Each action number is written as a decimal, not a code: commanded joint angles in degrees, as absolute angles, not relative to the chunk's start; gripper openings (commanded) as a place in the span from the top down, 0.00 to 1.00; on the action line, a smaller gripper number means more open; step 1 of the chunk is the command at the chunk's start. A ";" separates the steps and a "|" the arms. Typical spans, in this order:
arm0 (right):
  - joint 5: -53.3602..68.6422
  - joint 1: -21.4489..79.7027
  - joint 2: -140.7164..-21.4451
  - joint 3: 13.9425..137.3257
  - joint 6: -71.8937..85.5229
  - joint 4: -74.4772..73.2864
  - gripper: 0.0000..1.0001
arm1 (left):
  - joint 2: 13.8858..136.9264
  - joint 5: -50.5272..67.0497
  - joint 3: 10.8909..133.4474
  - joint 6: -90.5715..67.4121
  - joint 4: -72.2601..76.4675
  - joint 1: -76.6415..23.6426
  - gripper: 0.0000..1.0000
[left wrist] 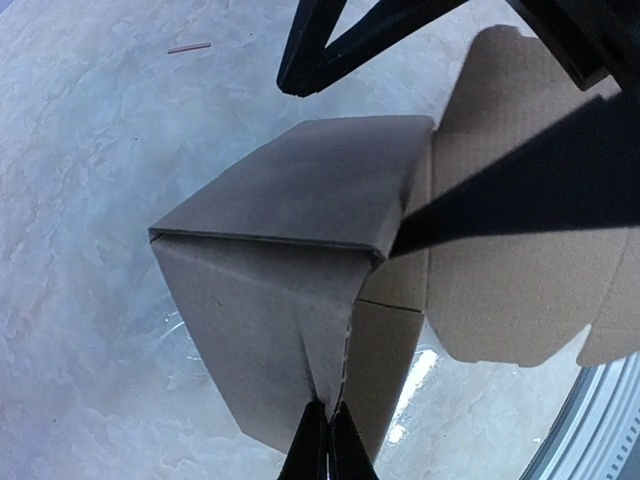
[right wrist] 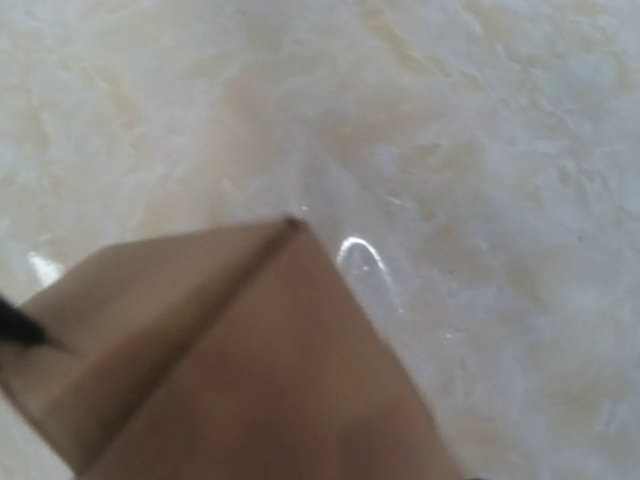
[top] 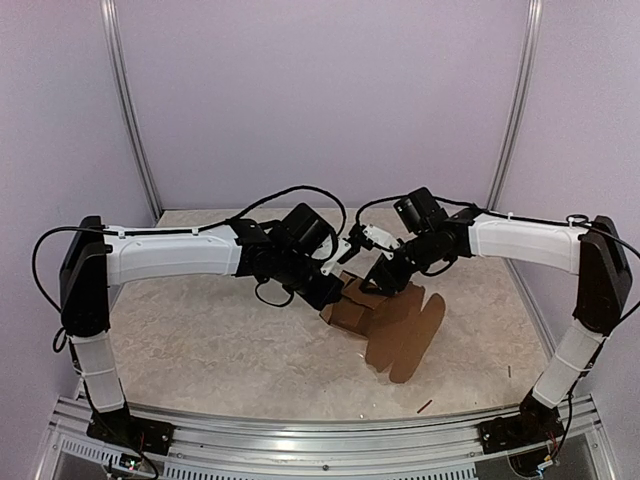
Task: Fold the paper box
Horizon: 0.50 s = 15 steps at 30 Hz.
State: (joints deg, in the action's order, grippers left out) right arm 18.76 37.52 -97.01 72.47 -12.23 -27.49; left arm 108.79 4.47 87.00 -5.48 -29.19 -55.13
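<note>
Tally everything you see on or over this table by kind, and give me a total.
Paper box, brown cardboard, partly folded: 1
Small dark sticks: 2
Robot arms: 2
Total: 5

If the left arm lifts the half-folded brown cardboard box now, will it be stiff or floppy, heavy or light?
The brown cardboard box is probably light: a thin sheet. Its raised panels seem to hold shape, but the flat flaps may hinge at their creases. Pinched at one edge by the left gripper, jaws shut, it could twist.
</note>
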 commanded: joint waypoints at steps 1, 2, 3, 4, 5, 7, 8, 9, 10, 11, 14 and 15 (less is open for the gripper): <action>13.81 39.66 -98.80 71.40 -15.72 -28.10 0.49 | 109.42 12.60 88.00 -7.62 -26.65 -54.56 1.00; 14.23 39.86 -99.09 71.32 -15.97 -28.32 0.55 | 109.50 13.42 87.52 -7.97 -25.98 -54.23 1.00; 14.65 40.02 -99.51 71.42 -16.19 -28.47 0.61 | 109.46 13.93 87.06 -8.40 -25.30 -53.96 1.00; 14.97 40.16 -99.97 71.44 -16.25 -28.63 0.67 | 109.43 14.51 86.71 -8.91 -24.68 -53.70 1.00; 15.08 40.29 -100.41 71.46 -16.34 -28.67 0.69 | 109.38 14.95 86.42 -9.36 -23.97 -53.44 1.00; 15.71 40.47 -101.32 71.74 -16.84 -28.65 0.71 | 109.34 16.20 85.73 -10.19 -22.69 -52.84 1.00; 16.33 40.39 -101.71 71.95 -17.20 -28.62 0.72 | 109.34 16.87 85.31 -10.50 -22.02 -52.48 1.00; 16.99 40.50 -102.15 72.27 -17.60 -28.63 0.73 | 109.29 17.58 84.95 -10.88 -21.49 -52.14 1.00; 17.22 40.59 -102.59 72.56 -17.90 -28.52 0.73 | 109.26 18.22 84.66 -11.16 -20.92 -51.86 1.00; 17.72 40.68 -103.10 72.87 -18.38 -28.35 0.74 | 109.25 18.72 84.45 -11.41 -20.32 -51.59 1.00; 18.71 40.77 -103.90 72.94 -20.01 -26.40 0.73 | 109.31 20.10 84.03 -11.65 -19.50 -50.63 1.00; 18.38 40.78 -104.04 72.78 -20.33 -25.43 0.72 | 109.33 20.75 83.95 -11.80 -19.46 -50.29 1.00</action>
